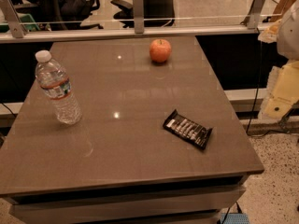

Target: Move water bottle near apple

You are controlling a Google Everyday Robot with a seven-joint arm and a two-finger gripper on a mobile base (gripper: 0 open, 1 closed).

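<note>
The water bottle (58, 88) is clear and ribbed, with a white cap and a white label with a red band. It stands upright near the table's left edge. The apple (160, 50) is round and red-orange and sits at the far middle of the table, well apart from the bottle. My gripper (281, 96) shows as a pale body at the right edge of the view, off the table's right side. It is far from both the bottle and the apple and holds nothing that I can see.
A flat black snack-bar wrapper (188, 129) lies on the brown table (117, 162) at the front right. A glass rail with metal posts (138, 6) runs behind the far edge. Office chairs stand beyond it. Cables lie on the floor at the right.
</note>
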